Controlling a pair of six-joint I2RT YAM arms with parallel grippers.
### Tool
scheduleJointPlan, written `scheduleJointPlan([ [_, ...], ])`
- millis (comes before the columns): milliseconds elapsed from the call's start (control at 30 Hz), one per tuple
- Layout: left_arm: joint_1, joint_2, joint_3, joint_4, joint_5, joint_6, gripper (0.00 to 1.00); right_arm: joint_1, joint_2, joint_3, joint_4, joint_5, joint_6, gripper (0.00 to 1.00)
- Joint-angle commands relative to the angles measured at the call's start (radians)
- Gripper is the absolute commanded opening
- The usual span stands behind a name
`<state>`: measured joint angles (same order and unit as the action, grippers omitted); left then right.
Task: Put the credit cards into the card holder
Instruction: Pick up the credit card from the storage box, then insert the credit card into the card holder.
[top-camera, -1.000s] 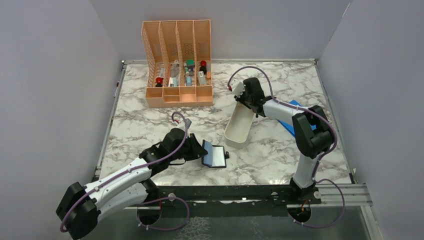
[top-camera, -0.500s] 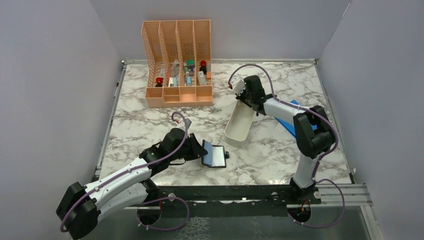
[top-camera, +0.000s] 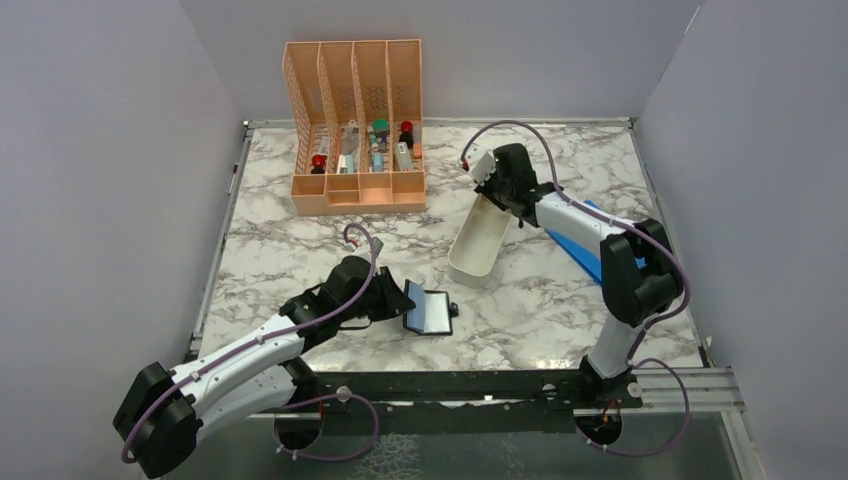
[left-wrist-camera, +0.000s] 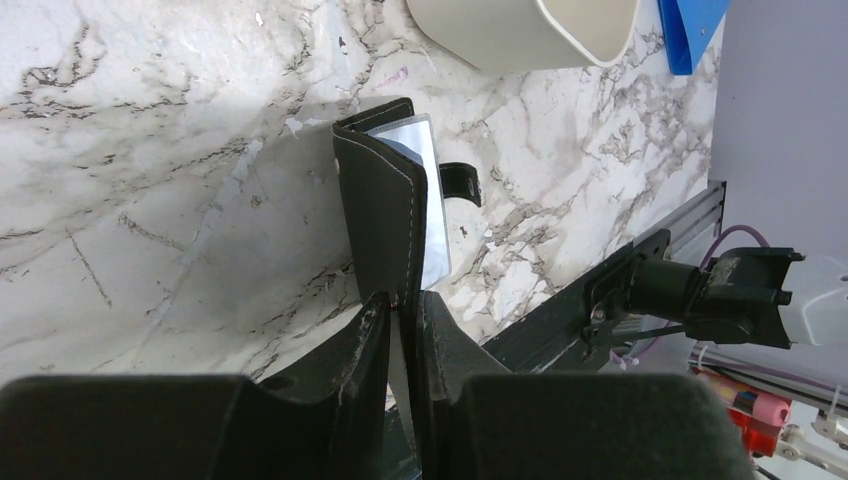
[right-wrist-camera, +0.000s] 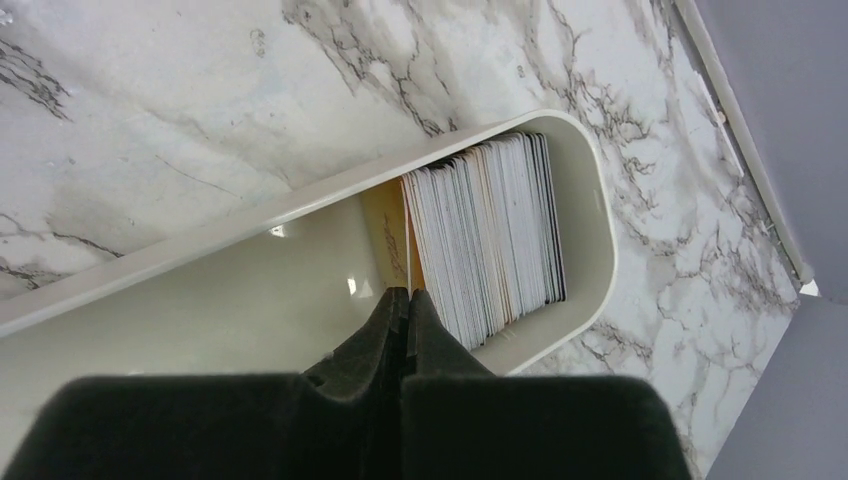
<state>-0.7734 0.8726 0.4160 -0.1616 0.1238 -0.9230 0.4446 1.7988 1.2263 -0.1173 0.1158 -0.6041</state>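
Since a second ago the right gripper (right-wrist-camera: 402, 298) has swung back, fingers shut tight at a tan card among the credit cards (right-wrist-camera: 490, 235) in the white tray's (top-camera: 475, 250) far end. Left gripper (left-wrist-camera: 403, 305) pinches one flap of the open card holder (top-camera: 430, 312), nearer the arm bases.

A marble table (top-camera: 300, 250) bears a peach organizer (top-camera: 355, 130), a white tray (top-camera: 478, 248), and a flat blue sheet (top-camera: 583, 256).

Soft, even light is falling from overhead. The card holder (left-wrist-camera: 385, 220) is throwing a pale shadow on the marble table (left-wrist-camera: 150, 150). Small glints are shining inside the white tray (right-wrist-camera: 200, 300). Close to the lenses, the left gripper (left-wrist-camera: 402, 300) and right gripper (right-wrist-camera: 402, 297) are blurring darkly.
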Motion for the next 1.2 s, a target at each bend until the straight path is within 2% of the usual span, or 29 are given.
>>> scheduleJointPlan([
  [0,0.003,0.006,-0.01,0.05,0.007,-0.003,0.17,-0.01,-0.067,0.053,-0.056,-0.051,0.046,0.01],
  [200,0.003,0.028,-0.036,0.159,0.082,-0.052,0.17,-0.01,-0.128,0.125,-0.217,-0.105,0.179,0.01],
  [400,0.003,0.061,-0.056,0.263,0.169,-0.106,0.17,-0.01,-0.232,0.146,-0.31,-0.133,0.43,0.01],
  [667,0.003,0.056,-0.16,0.462,0.214,-0.205,0.17,-0.009,-0.496,-0.01,-0.293,-0.289,0.763,0.01],
  [800,0.003,0.077,-0.173,0.468,0.215,-0.211,0.18,-0.009,-0.617,-0.116,-0.286,-0.396,0.882,0.01],
  [933,0.003,0.078,-0.192,0.448,0.191,-0.197,0.24,-0.006,-0.744,-0.264,-0.225,-0.527,1.038,0.01],
  [1167,0.003,0.045,-0.14,0.186,0.053,-0.1,0.42,0.029,-0.896,-0.506,-0.125,-0.585,1.279,0.01],
])
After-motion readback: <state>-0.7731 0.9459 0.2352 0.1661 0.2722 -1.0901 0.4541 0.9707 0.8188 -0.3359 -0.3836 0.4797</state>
